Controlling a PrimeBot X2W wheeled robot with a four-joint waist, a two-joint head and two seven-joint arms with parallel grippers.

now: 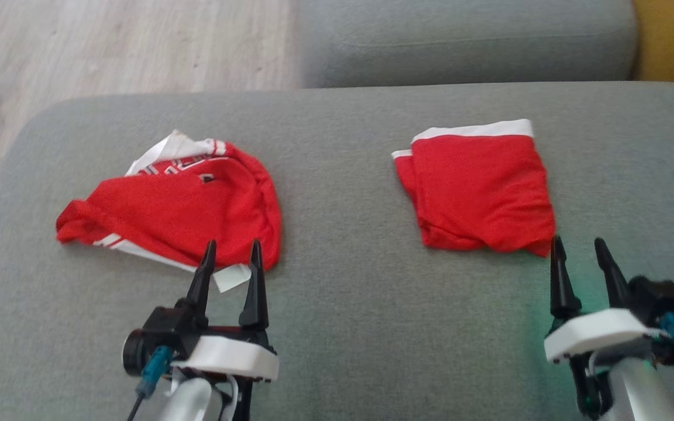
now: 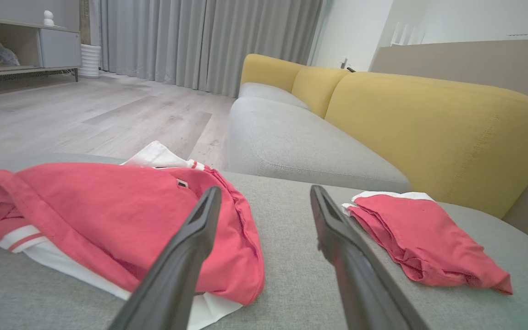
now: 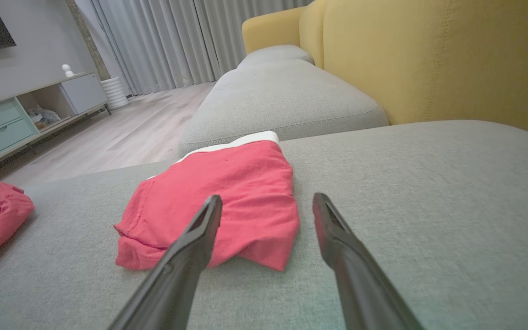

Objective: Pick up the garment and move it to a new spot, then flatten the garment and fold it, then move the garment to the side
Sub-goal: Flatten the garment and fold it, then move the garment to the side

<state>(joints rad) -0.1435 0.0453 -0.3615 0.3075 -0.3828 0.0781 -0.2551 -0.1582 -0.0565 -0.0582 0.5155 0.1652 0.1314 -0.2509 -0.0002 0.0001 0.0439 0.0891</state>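
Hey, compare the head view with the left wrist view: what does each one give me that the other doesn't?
Head view: the right gripper, open, just off the near right corner of the folded red garment. Left wrist view: the room beyond, with grey curtains and a cabinet. Both: the open left gripper at the near edge of the crumpled red garment, and the folded one lying apart on the same grey cushion.

Grey cushion (image 1: 343, 304) bears crumpled garment (image 1: 179, 210) and folded garment (image 1: 480, 187).

Black fingers (image 1: 202, 280), white housings (image 1: 231, 358); blue plugs (image 1: 157, 369)
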